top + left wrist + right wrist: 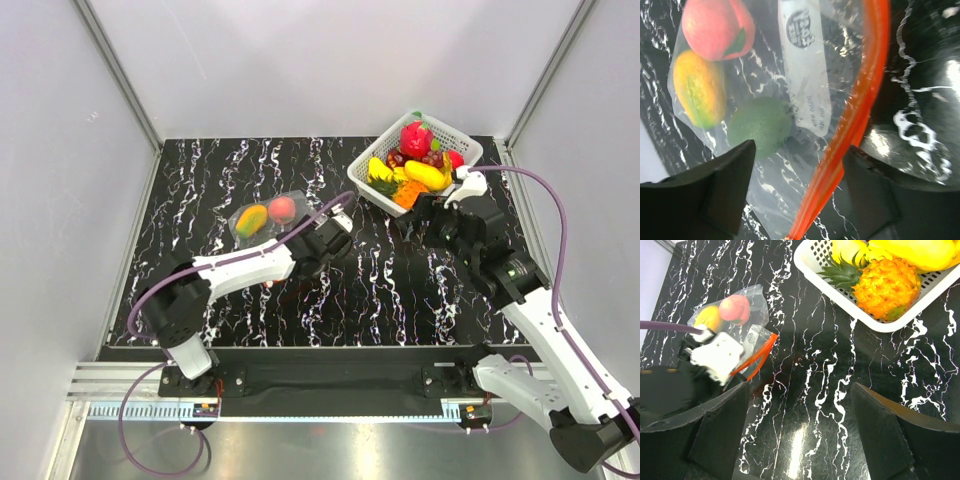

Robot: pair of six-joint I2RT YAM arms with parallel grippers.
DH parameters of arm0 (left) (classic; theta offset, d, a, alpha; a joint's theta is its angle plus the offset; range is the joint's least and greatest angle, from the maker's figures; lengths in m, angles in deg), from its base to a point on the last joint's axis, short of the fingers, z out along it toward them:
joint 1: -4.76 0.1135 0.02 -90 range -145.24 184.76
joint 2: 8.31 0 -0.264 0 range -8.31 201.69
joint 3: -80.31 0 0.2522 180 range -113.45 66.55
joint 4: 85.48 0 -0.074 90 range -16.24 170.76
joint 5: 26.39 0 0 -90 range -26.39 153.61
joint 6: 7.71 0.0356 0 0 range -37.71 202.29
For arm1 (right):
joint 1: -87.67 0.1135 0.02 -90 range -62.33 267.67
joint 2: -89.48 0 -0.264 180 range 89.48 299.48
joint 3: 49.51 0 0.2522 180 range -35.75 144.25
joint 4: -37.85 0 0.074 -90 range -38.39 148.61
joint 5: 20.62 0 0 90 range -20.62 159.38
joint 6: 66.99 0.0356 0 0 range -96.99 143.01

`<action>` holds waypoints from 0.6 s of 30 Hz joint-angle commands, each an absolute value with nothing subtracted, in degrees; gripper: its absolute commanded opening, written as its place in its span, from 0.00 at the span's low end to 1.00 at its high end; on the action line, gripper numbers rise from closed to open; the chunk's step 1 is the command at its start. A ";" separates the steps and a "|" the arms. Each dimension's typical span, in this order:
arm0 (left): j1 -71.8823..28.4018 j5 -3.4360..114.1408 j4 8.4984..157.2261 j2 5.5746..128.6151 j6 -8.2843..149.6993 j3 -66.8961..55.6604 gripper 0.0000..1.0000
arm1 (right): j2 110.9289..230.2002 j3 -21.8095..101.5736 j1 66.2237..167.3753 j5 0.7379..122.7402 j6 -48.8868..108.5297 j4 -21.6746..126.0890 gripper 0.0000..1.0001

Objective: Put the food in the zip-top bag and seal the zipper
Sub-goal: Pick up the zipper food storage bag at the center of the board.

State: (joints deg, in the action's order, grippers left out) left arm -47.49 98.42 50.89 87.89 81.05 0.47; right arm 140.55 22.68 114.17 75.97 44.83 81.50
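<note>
The clear zip-top bag [268, 212] lies flat at the table's middle left. It holds a pink peach [717, 27], a yellow-orange mango [700, 87] and a green fruit [760, 125]. Its red-orange zipper [860, 110] runs diagonally between the jaws of my left gripper [797, 195], which is open, low over the bag's mouth edge and not pinching the strip. In the right wrist view the zipper [757, 357] shows as two strands slightly apart. My right gripper [800, 430] is open and empty above bare table, between the bag [735, 310] and the basket.
A white slotted basket [468, 146] at the back right holds more toy food, among it an orange pineapple [887, 287], a yellow banana [425, 175] and a red fruit [415, 135]. The right gripper [420, 215] hovers just in front of the basket. Grey walls enclose the table.
</note>
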 commanded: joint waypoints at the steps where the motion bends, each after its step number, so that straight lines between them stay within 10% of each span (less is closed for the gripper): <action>1: -47.71 106.13 51.67 89.95 80.62 -2.26 0.68 | 139.58 23.57 113.86 76.85 44.98 81.85 0.89; 10: -47.45 112.40 47.54 90.74 76.49 -4.20 0.00 | 139.84 22.17 113.86 75.97 45.33 81.67 0.89; 18: -47.45 104.75 41.75 86.26 73.94 -9.02 0.00 | 150.36 26.55 112.11 73.08 42.26 78.34 0.82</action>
State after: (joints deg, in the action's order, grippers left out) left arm -47.47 107.36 44.33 90.49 76.27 -3.99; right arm 146.17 22.99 113.43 75.10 44.42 81.22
